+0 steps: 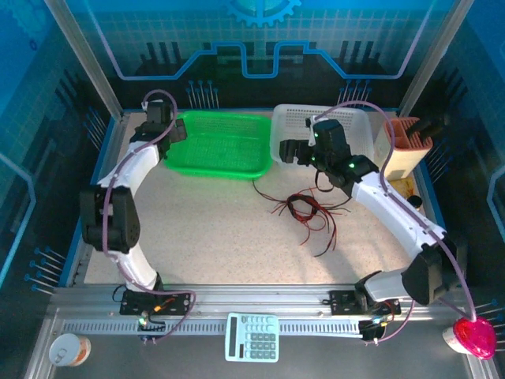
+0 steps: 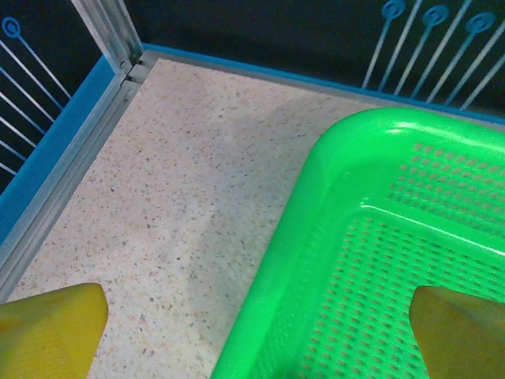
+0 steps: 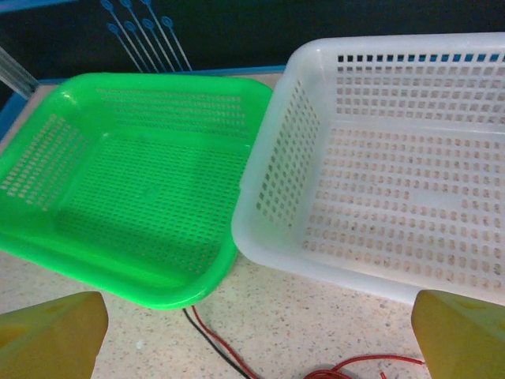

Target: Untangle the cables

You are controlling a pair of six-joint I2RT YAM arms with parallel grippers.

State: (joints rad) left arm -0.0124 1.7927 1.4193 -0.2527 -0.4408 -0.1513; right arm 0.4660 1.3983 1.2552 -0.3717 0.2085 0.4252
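Yellow fingertips (image 2: 47,335) sit in the bottom corners of the left wrist view, set wide apart: the left gripper (image 2: 252,339) is spread and holds nothing. It hovers over the left rim of the green basket (image 2: 316,197), with one fingertip above bare table (image 2: 158,205) and the other above the basket's perforated floor. To this gripper's left the table ends at an aluminium rail with a blue border (image 2: 47,166), which meets a corner post (image 2: 110,31) ahead. The strip between basket and border lies open.

From the top camera, a broad stretch of table between the two arms is open. The cables (image 1: 308,207), a loose tangle of thin red and black strands, lie on the table just behind the right gripper (image 1: 288,150), toward its arm's base and well apart from the left gripper. Which strand crosses over which is too fine to make out.

The right gripper is also spread wide and empty, its own fingertips (image 3: 458,332) in the corners of its wrist view. Ahead of it the green basket and the white basket (image 3: 276,158) stand side by side with their rims meeting; I cannot tell whether they touch. A red strand and a black one run together from near the green basket's corner to the bottom edge of that view, where they are cut off. To this gripper's right, a brown holder (image 1: 406,138) stands by the table's right edge, its contents unclear.
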